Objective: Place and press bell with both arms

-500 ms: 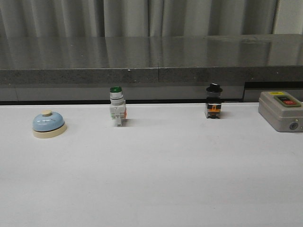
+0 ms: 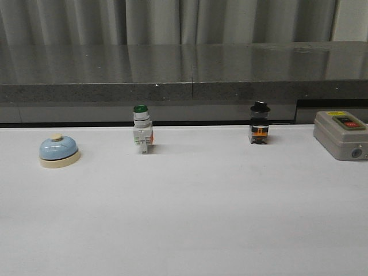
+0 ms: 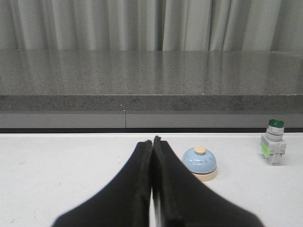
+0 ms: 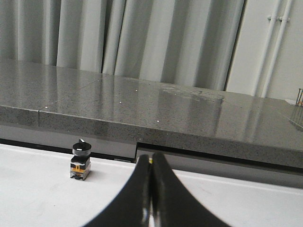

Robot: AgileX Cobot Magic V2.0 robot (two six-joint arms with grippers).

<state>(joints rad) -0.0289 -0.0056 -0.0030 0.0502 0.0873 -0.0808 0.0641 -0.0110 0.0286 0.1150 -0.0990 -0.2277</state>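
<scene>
On the far left of the desk [image 2: 184, 218] sits the bell [image 2: 58, 151], untouched; both arms' jaws are pressed together, holding nothing.

Neither arm shows in the front view. In the left wrist view, the left black two-fingered claw gripper [image 3: 152, 142] has its two dark fingers pressed together along their length, the tips meeting with nothing between them, held low over the white worktop. In the right wrist view, the right black two-fingered claw gripper [image 4: 151, 157] is likewise closed, its fingers touching and holding nothing.
</scene>
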